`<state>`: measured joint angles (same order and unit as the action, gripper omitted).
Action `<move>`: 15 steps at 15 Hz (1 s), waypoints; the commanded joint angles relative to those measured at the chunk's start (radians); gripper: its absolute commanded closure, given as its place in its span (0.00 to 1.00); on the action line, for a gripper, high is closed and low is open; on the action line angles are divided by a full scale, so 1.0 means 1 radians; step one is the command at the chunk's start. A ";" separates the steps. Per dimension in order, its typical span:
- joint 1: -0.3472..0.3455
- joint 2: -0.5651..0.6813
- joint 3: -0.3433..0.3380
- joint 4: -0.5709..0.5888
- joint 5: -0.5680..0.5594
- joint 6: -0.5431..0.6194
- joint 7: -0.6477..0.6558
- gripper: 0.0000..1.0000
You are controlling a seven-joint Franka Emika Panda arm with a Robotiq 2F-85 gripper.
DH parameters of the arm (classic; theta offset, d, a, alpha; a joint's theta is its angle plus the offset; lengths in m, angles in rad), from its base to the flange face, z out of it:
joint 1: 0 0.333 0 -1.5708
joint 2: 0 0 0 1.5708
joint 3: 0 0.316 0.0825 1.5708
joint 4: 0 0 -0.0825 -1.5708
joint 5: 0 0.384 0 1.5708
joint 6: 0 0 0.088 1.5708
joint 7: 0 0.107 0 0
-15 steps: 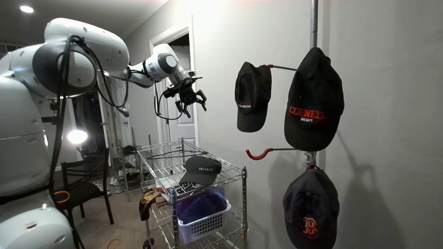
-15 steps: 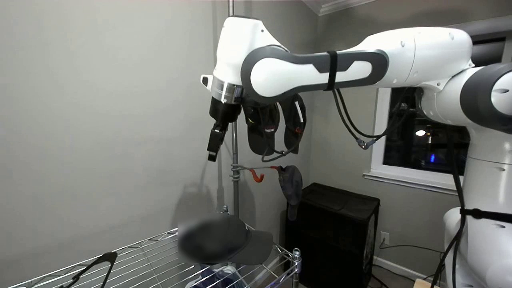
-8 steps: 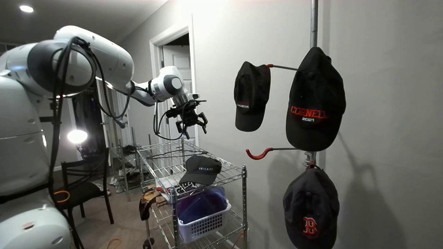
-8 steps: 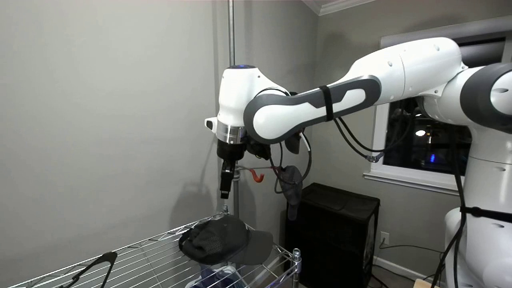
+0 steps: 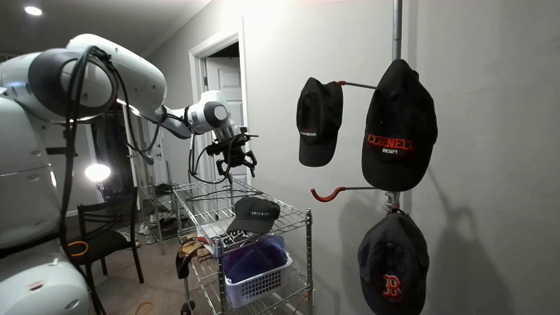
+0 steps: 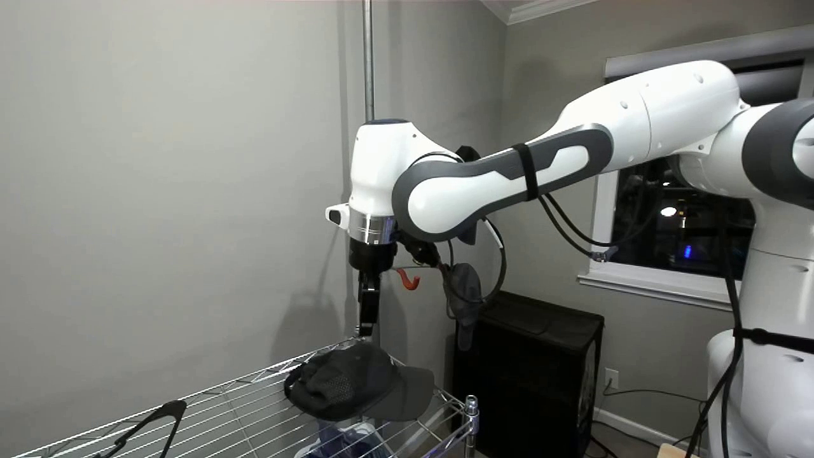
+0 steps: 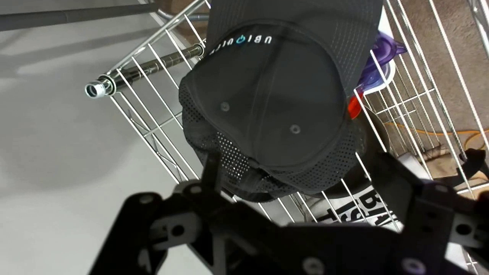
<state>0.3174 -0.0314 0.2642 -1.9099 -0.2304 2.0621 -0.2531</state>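
Note:
My gripper [image 7: 298, 162] stands open, holding nothing, its two fingers spread wide in the wrist view. Below it lies a dark grey cap [image 7: 263, 95] with white lettering and a mesh back; most of the cap is ahead of the fingers, and the mesh rear falls between them. In both exterior views the gripper [image 5: 242, 177] hangs pointing down, higher than the cap [image 5: 257, 214] and apart from it. The cap [image 6: 356, 381] rests on the top level of a wire shelf [image 6: 210, 392], with its brim toward the shelf's near corner post [image 5: 309, 218].
A metal pole [image 5: 397, 35] bears a bare red hook [image 5: 326, 198], a Cornell cap [image 5: 396, 118], another black cap [image 5: 320, 118] and a cap with a B [image 5: 393, 262]. A white basket [image 5: 258, 286] sits on the lower shelf. A black hanger [image 6: 152, 416] lies on top.
The arm has come down a good way, bringing the open gripper closer to the cap, with only a small shift in the last half second. The cap on the shelf has stayed put.

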 commanded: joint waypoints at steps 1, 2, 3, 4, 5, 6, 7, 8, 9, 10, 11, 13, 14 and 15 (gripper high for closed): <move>-0.018 -0.059 -0.002 -0.033 0.035 0.031 -0.061 0.00; -0.015 -0.065 -0.001 -0.036 0.035 0.033 -0.066 0.00; -0.012 -0.070 0.001 -0.038 0.038 0.032 -0.071 0.00; -0.012 -0.035 0.008 0.004 0.004 -0.002 -0.020 0.00; -0.012 -0.037 0.009 0.005 0.004 -0.002 -0.020 0.00; -0.011 -0.036 0.010 0.005 0.004 -0.002 -0.019 0.00; -0.011 -0.035 0.010 0.005 0.004 -0.002 -0.019 0.00; -0.011 -0.033 0.010 0.005 0.004 -0.002 -0.019 0.00; -0.011 -0.032 0.010 0.005 0.004 -0.002 -0.019 0.00; -0.011 -0.032 0.010 0.005 0.004 -0.002 -0.019 0.00; -0.007 -0.028 0.018 0.021 -0.022 -0.016 -0.008 0.00; 0.013 0.006 0.043 0.054 -0.027 -0.003 -0.012 0.00; 0.026 0.030 0.060 0.072 -0.028 0.004 -0.010 0.00; 0.041 0.057 0.080 0.092 -0.027 0.009 -0.013 0.00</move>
<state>0.3282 -0.0442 0.2991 -1.8776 -0.2399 2.0627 -0.2721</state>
